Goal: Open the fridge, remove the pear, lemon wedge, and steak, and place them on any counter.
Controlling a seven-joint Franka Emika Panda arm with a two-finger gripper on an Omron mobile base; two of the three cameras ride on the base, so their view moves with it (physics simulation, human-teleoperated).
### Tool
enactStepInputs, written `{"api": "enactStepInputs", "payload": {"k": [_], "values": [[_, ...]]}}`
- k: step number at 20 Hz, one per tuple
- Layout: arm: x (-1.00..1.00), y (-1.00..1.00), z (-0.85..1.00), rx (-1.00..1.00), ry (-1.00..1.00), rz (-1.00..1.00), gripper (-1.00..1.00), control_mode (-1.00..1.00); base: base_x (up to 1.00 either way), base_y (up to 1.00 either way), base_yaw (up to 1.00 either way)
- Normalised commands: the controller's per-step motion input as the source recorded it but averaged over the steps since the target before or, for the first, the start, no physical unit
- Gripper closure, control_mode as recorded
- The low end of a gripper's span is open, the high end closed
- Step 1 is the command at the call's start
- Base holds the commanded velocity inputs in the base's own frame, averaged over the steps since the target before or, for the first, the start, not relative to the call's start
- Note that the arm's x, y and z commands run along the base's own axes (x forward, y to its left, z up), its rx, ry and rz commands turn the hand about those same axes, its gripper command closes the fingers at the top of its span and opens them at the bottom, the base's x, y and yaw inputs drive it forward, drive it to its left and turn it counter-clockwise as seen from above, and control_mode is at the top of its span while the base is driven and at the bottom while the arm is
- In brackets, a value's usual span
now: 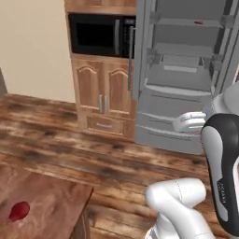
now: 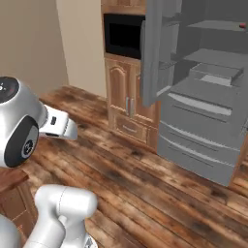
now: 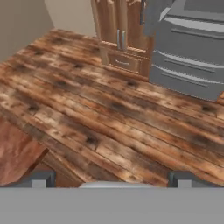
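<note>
At the far left of the left base view a small red piece, apparently the steak (image 1: 18, 211), lies flat on the reddish-brown table (image 1: 51, 196), near its corner and clear of anything else. In the hand view that table (image 3: 17, 151) shows as a wedge at lower left, with the end effector (image 3: 111, 178) just past its edge, over the plank floor (image 3: 109, 109); its two dark tips stand spread wide with nothing between them.

Further right, wooden cabinets (image 1: 102, 93) carry a black microwave (image 1: 100, 35). Beyond them the fridge (image 1: 182, 70) stands open, its left door (image 2: 154, 53) swung out. On an upper shelf sits a small red item (image 1: 199, 22), also visible in the right base view (image 2: 242, 25); too small to identify. No yellow wedge can be made out.

Judging by looks, whatever remains inside is light and small. A lemon wedge would be slick and easily squashed, best pinched across its flat faces; a pear is firmer and rounded, best taken around its widest part.
</note>
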Motion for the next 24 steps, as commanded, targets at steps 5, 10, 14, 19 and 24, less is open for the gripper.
{"api": "enactStepInputs", "payload": {"k": [5, 10, 14, 19, 24], "values": [[0.0, 0.0, 0.0, 0.0, 0.0, 0.0, -1.0, 1.0, 0.26, -0.15, -0.82], [0.0, 0.0, 0.0, 0.0, 0.0, 0.0, -1.0, 1.0, 1.0, 0.13, -0.34], [0.0, 0.0, 0.0, 0.0, 0.0, 0.0, -1.0, 1.0, 1.0, 0.33, -0.22], [0.0, 0.0, 0.0, 0.0, 0.0, 0.0, -1.0, 1.0, 1.0, 0.02, -0.17], [0.0, 0.0, 0.0, 0.0, 0.0, 0.0, -1.0, 1.0, 1.0, 0.18, -0.18]]}}
